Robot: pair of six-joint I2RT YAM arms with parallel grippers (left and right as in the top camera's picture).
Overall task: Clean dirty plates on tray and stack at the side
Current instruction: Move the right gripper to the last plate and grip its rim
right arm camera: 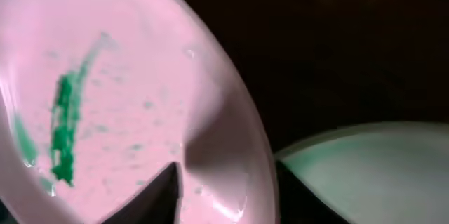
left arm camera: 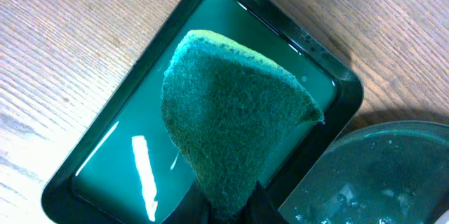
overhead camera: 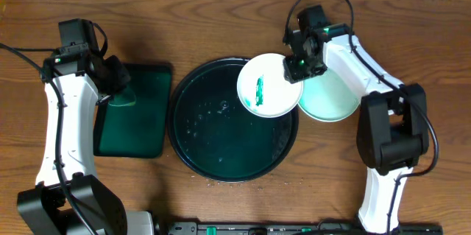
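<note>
Wooden table (overhead camera: 221, 14), right claw (overhead camera: 296, 68) closing on white plate (overhead camera: 274, 91), mint plate (overhead camera: 335, 102) half-hidden

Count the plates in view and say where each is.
2. The green-smeared white plate is between the right gripper's open fingers above the tray, at its right rim. The mint plate lies on the table right of the tray, partly under the white one; another may hide beneath it.

Black tray (overhead camera: 213, 135) bare at left and bottom; white plate (overhead camera: 272, 88) overhangs upper-right rim, mint plate (overhead camera: 335, 102) just beyond
</note>
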